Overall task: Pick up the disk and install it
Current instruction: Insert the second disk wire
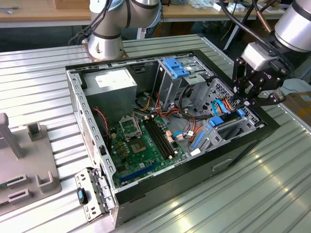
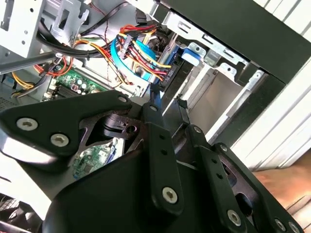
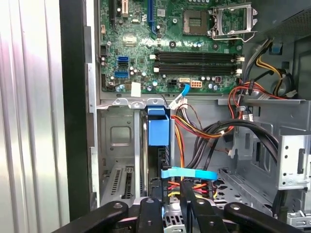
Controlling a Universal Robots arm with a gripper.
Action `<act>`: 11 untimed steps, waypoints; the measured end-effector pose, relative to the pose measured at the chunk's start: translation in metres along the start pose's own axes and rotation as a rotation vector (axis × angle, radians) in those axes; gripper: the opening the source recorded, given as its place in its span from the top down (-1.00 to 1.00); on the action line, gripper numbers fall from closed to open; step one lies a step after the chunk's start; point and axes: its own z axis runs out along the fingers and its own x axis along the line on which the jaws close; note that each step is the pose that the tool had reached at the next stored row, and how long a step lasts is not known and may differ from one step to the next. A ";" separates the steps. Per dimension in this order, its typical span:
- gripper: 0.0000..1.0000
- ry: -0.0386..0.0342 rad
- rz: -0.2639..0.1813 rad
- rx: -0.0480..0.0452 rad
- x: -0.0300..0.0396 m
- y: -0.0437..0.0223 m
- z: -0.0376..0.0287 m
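Down at the drive bay in the computer case (image 1: 233, 145), the gripper (image 3: 170, 191) stands with its two fingers parted over the edge of the disk (image 3: 156, 145), which sits upright in its slot, but a squeeze could catch the nearby cables (image 3: 194, 175).

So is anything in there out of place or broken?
Nothing looks damaged. The computer case lies on its side with its cover off, and the cables run loose. The gripper hangs low over the drive bay, where a blue-railed disk stands on edge.
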 end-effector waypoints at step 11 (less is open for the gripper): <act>0.41 0.0001 0.000 0.0000 -0.0247 0.0070 0.0014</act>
